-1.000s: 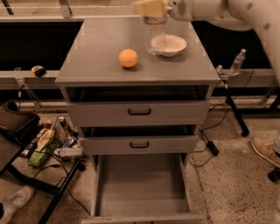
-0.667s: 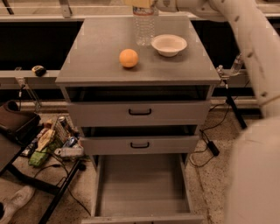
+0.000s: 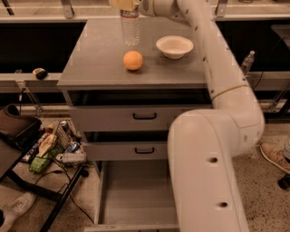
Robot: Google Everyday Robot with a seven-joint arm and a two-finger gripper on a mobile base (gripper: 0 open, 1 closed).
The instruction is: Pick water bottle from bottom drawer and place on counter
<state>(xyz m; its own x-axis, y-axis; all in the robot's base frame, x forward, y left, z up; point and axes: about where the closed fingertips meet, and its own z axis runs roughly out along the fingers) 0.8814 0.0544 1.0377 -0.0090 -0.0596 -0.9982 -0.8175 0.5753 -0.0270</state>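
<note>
Leftward is where the bottle (image 3: 130,28) has gone since a moment ago – it was up level with the bowl (image 3: 174,46) and now stands farther left, behind the ball (image 3: 133,60). The arm (image 3: 213,136) has swung in too, and its white links now fill the right foreground.

At the top edge, the gripper (image 3: 124,4) sits right over the bottle, closed around its neck so the cap is hidden. The bottle hangs upright over the rear of the counter (image 3: 93,61). Whether its base touches the grey top cannot be told. A pale label band rings it near the shoulder – the print on it cannot be read.

On the counter, the orange ball lies just in front of the bottle and apart from it. The white bowl sits to its right.

Below, two shallow drawers, upper (image 3: 113,118) and middle (image 3: 113,150), are shut, each with a black handle. The bottom drawer (image 3: 131,192) is pulled out, its plain grey floor showing, and the arm covers its right side. Cans and wrappers (image 3: 54,145) lie heaped on the floor to the left.
</note>
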